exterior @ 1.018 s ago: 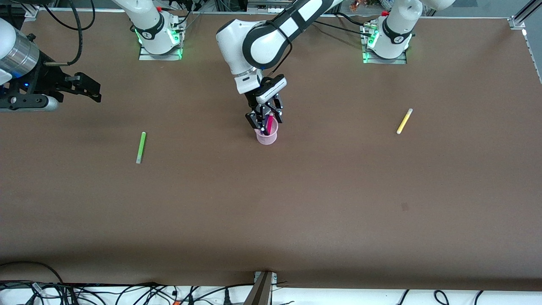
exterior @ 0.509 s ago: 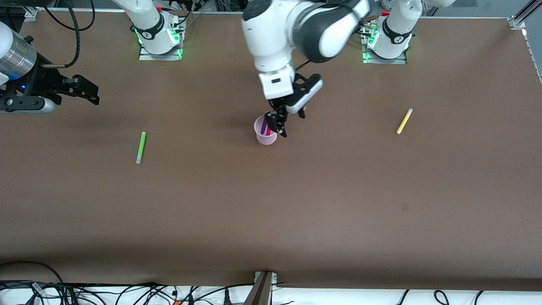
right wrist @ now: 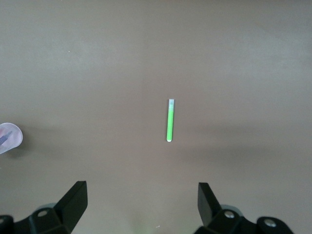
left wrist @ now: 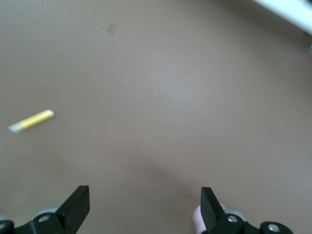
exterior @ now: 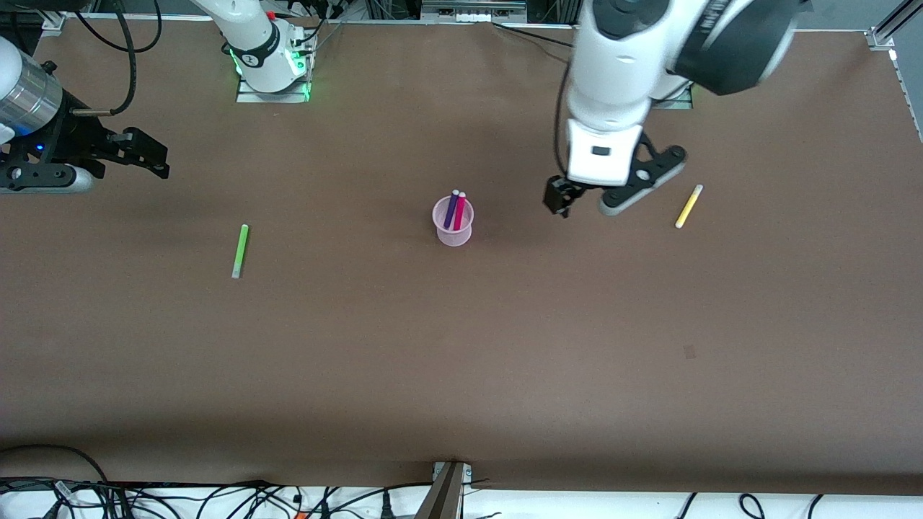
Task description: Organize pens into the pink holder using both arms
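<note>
Pink holder [exterior: 453, 223] stands mid-table in the front view, with the purple pen [exterior: 451, 207] and magenta pen [exterior: 458, 210] upright inside it, leaning on its rim. We see the green pen [exterior: 239, 250] lying flat toward the right arm's end and the yellow pen [exterior: 688, 206] flat toward the left arm's end. Our left gripper [exterior: 585, 200] hangs over bare table between holder and yellow pen. Our right gripper [exterior: 148, 153] waits at its own end.

Left wrist view: fingers spread wide and empty, yellow pen [left wrist: 31, 121] well apart from them.

Right wrist view: fingers spread, empty, green pen [right wrist: 170, 120] between them farther off.

We judge the pens light, stiff and smooth, likely to roll; best pinched across mid-barrel.
</note>
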Controlling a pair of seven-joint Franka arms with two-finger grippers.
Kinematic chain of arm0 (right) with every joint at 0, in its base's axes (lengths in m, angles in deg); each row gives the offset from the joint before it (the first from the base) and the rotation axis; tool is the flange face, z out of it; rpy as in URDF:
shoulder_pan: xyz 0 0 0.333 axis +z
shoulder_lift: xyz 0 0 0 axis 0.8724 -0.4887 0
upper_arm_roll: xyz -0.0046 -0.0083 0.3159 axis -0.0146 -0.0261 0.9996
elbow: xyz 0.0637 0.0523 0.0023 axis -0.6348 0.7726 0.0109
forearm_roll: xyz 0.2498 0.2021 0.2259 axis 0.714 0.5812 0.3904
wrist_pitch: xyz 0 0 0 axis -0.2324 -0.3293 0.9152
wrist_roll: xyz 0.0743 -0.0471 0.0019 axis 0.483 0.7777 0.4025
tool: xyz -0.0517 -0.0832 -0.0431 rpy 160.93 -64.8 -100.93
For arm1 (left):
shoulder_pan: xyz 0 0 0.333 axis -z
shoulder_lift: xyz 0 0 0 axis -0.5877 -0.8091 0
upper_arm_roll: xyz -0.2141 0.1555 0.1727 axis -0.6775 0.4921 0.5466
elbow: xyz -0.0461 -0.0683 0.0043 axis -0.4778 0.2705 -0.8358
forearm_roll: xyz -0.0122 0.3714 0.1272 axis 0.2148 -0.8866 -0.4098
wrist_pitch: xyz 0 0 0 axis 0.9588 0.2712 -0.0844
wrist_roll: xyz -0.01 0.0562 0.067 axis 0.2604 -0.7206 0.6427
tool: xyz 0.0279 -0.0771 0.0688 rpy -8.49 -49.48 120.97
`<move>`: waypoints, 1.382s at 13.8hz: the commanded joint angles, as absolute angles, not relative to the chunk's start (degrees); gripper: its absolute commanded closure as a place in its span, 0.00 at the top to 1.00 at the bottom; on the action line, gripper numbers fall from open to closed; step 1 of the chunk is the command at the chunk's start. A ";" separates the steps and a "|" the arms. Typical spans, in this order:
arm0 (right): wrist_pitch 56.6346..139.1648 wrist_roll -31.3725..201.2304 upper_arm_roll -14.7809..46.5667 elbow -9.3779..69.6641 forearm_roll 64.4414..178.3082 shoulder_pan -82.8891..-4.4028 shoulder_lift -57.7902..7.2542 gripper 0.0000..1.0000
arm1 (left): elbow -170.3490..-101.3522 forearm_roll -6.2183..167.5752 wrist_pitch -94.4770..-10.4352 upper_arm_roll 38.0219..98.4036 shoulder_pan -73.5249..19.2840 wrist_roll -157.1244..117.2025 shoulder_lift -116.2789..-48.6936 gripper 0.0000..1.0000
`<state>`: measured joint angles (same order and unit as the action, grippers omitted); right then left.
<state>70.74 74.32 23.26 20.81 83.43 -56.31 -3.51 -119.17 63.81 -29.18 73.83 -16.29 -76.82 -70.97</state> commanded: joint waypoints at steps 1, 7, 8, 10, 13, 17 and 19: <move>70.52 75.06 23.80 19.63 84.18 -57.05 -3.91 1.00 | -122.61 68.16 -26.70 73.27 -22.35 -61.81 -67.16 1.00; 70.43 75.06 23.80 19.63 84.18 -57.05 -3.91 1.00 | -129.37 69.93 -26.52 73.27 -34.48 -35.71 -62.15 1.00; 70.43 75.06 23.80 19.63 84.26 -57.05 -3.91 1.00 | -131.22 70.54 -26.70 73.27 -36.41 -30.70 -61.44 1.00; 70.43 75.06 23.80 19.63 84.27 -57.05 -3.91 1.00 | -133.69 70.63 -27.49 73.27 -39.76 -23.56 -61.08 1.00; 70.43 75.06 23.80 19.63 84.27 -56.97 -3.91 1.00 | -138.51 70.89 -32.83 73.27 -43.63 -17.04 -59.25 1.00; 70.43 75.06 23.80 19.63 84.27 -56.96 -3.91 1.00 | -143.28 71.77 -39.18 73.35 -43.73 -16.85 -55.90 1.00; 70.43 75.06 23.80 19.71 84.27 -56.96 -3.91 1.00 | -142.05 71.77 -38.74 73.35 -43.64 -16.85 -56.16 1.00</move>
<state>70.74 74.32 23.30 20.79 83.46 -56.31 -3.52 -140.81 70.29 -37.99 73.51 -43.22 -18.52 -58.20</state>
